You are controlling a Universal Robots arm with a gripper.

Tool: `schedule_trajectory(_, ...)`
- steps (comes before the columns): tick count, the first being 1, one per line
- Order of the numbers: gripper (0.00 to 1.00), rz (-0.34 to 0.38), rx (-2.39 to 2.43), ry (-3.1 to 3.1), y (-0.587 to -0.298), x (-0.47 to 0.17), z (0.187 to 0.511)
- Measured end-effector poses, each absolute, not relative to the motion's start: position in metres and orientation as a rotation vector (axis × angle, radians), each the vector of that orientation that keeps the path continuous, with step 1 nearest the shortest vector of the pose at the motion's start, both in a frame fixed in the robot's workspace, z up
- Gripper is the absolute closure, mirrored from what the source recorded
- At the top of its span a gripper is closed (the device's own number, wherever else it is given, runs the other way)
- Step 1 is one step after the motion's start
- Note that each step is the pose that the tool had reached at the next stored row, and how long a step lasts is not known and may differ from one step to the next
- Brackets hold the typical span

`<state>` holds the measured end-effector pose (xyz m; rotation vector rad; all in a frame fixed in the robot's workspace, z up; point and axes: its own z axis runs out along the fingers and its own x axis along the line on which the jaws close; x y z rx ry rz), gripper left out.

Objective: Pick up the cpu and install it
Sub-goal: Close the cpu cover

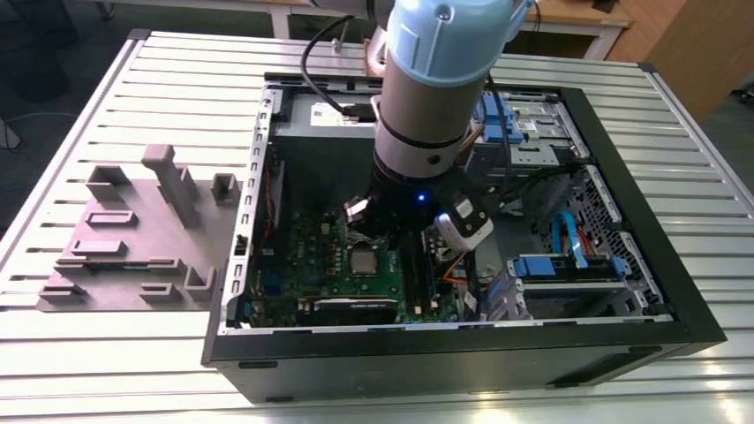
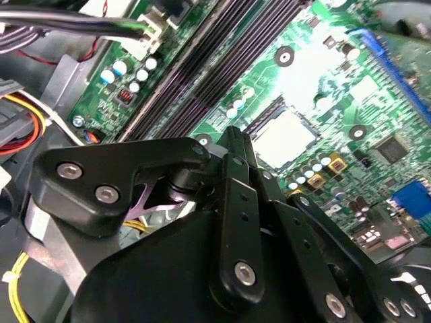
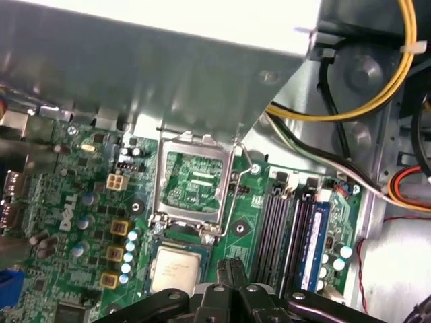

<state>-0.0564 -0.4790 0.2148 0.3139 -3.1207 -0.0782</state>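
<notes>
While the arm (image 1: 442, 88) reaches down into the open computer case (image 1: 471, 353), the cpu (image 3: 176, 268) lies flat in its socket on the green motherboard (image 3: 249, 222). Its silvery top faces up, roughly in the middle of that board, and it lies free of the fingers.

The gripper (image 3: 227, 264) hangs over the motherboard with its two black fingers (image 2: 239, 188) pressed together, pinching nothing. Their tips are over the strip of board between the cpu and the dark memory slots (image 3: 286, 229), near the chip's edge but apart from it. Whether the tips touch the motherboard I cannot tell.

The socket's silver metal frame (image 3: 192, 142) stands swung open off the board, just past the cpu on the side toward the case's big metal box. Green board shows through its window. Beyond the memory slots, past the motherboard's edge, a yellow cable (image 3: 377, 87) loops across the case's grey metal.

In the exterior view, blue-tabbed drive bays (image 1: 566, 265) sit off the motherboard to the exterior view's right. The case lies on a slatted metal tabletop (image 1: 118, 371). A grey block with upright pegs (image 1: 130, 238) rests on that tabletop outside the case, well apart from the motherboard on the exterior view's left.
</notes>
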Motion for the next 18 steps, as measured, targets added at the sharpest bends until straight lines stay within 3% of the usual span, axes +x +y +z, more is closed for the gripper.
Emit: schedule_trajectory(18, 0.9, -0.077, 0.442, -3.112, -0.465, -0.054, 0.21)
